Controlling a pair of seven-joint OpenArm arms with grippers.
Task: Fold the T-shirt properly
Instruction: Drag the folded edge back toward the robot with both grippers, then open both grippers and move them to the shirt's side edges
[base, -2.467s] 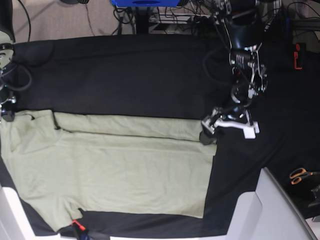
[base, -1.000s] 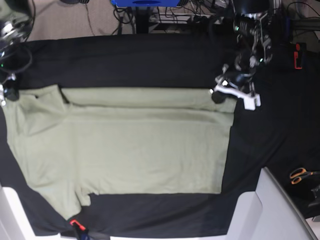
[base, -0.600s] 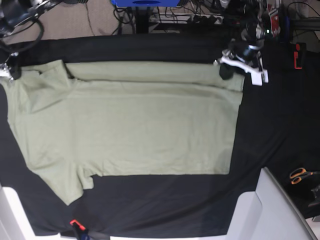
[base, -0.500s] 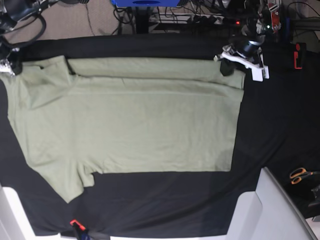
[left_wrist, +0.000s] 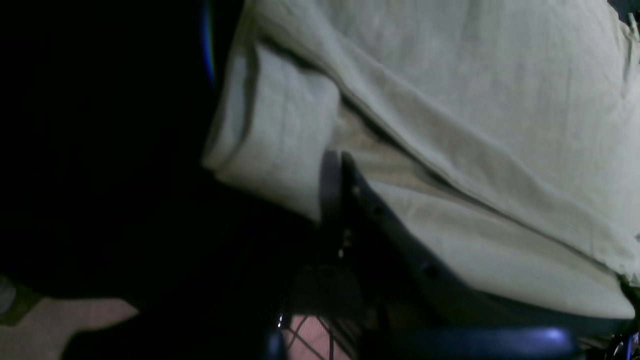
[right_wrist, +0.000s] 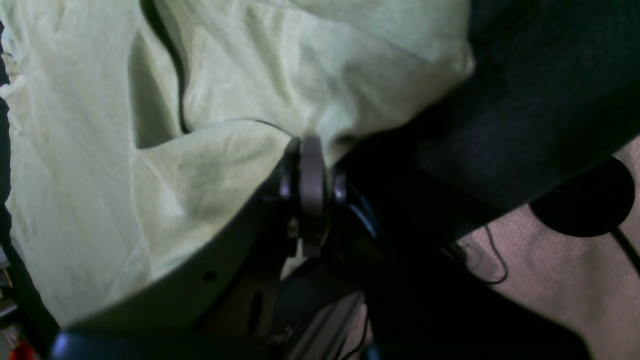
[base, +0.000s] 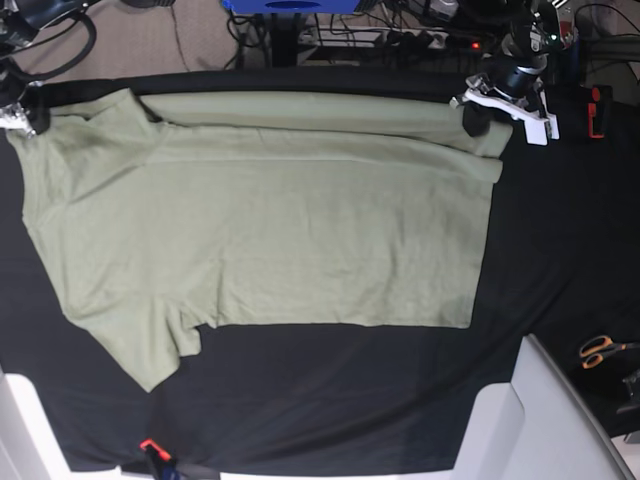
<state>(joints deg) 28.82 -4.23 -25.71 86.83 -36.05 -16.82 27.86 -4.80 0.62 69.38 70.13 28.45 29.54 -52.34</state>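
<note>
This T-shirt (base: 260, 220) is light, floppy cotton, so I'd say corners and hems are the only sane places to pinch. My left end effector (left_wrist: 331, 165) is clamped on its hem corner, my right end effector (right_wrist: 306, 160) on the shoulder edge. Pale sage-green, it sprawls mostly flat across the black bench (base: 560, 260) between and in front of both, far edge folded over

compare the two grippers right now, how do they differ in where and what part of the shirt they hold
The left gripper pinches the T-shirt at its hem corner, on the base view's right; the right gripper pinches the shoulder edge, on that view's left. The left gripper carries a white part in the base view; the right gripper shows one there too. Both are shut on fabric along the shirt's far edge, near the back of the black table cloth.
</note>
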